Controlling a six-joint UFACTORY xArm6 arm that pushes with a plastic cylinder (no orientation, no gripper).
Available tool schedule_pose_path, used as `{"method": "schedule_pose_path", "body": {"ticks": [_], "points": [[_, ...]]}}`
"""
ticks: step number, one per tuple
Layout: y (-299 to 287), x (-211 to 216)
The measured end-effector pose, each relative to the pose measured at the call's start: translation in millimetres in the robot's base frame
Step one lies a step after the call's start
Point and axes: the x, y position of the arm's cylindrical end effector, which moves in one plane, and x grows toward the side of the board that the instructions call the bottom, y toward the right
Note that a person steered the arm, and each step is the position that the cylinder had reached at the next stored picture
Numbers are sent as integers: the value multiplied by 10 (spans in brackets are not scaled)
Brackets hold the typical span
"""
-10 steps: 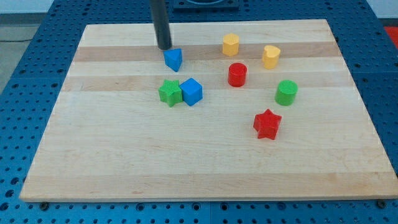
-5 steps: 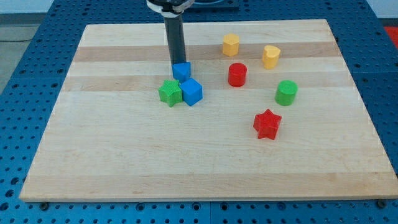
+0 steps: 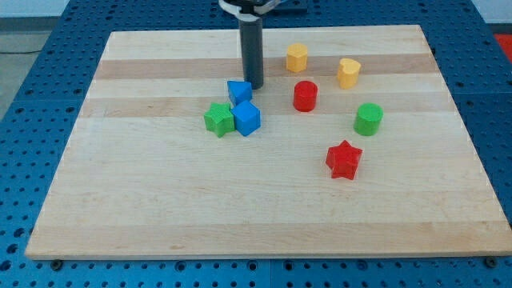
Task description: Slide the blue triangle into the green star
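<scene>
The blue triangle (image 3: 238, 91) sits on the wooden board, just above the blue cube (image 3: 247, 118) and up and to the right of the green star (image 3: 218, 119). It touches or nearly touches the blue cube; whether it touches the star I cannot tell. The star and the cube sit side by side, touching. My tip (image 3: 254, 86) is right next to the triangle, at its upper right, with the dark rod rising toward the view's top.
A red cylinder (image 3: 305, 96), a yellow hexagonal block (image 3: 297, 58) and a yellow heart (image 3: 348, 72) lie to the tip's right. A green cylinder (image 3: 368, 119) and a red star (image 3: 344, 159) lie further right and lower.
The blue triangle was pushed down and to the right, from well above the star to just above the blue cube. My tip then moved from above the triangle to its right side.
</scene>
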Motion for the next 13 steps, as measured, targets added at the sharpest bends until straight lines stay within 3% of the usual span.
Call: {"method": "schedule_pose_path", "body": {"ticks": [6,9,13], "points": [[-355,119],[-799,202],[-804,347]]}}
